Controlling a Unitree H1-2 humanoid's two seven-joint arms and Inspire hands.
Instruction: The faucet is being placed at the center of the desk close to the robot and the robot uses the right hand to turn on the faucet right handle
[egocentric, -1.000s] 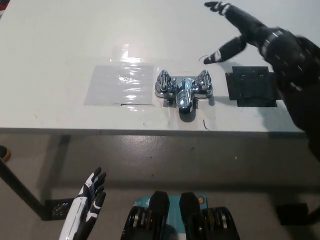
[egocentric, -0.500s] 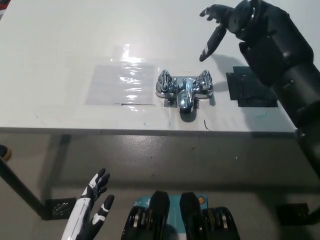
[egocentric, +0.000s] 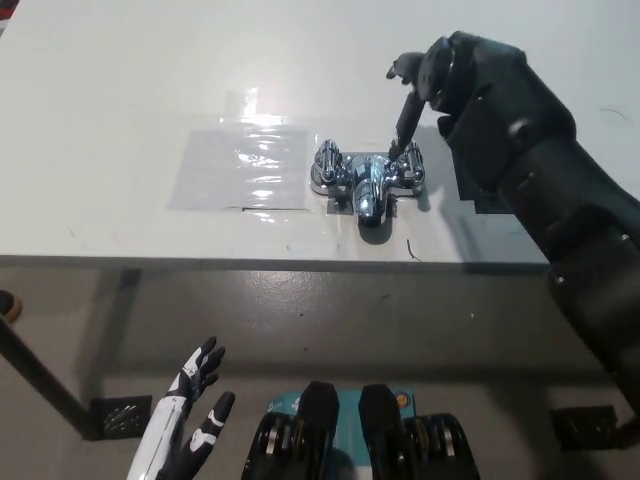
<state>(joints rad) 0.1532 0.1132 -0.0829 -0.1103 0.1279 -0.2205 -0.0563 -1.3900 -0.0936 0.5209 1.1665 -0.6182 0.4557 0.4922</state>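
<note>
A chrome faucet (egocentric: 366, 179) stands on the white desk (egocentric: 120, 90) near its front edge, spout toward me, with a handle on each side. My black right hand (egocentric: 425, 85) hovers just above and behind the faucet's right handle (egocentric: 408, 165). Its fingers are spread, and one fingertip (egocentric: 399, 142) reaches down to the top of that handle; whether it touches I cannot tell. It holds nothing. My white left hand (egocentric: 188, 425) rests low at the picture's lower left, below the desk edge, fingers apart and empty.
A clear plastic sheet (egocentric: 240, 168) lies taped on the desk left of the faucet. A black mat (egocentric: 475, 185) lies right of the faucet, mostly hidden under my right arm. The floor shows below the desk's front edge.
My right hand has swung left and down from above the black mat to just over the faucet's right handle. The left hand shifted slightly. The faucet has not moved.
</note>
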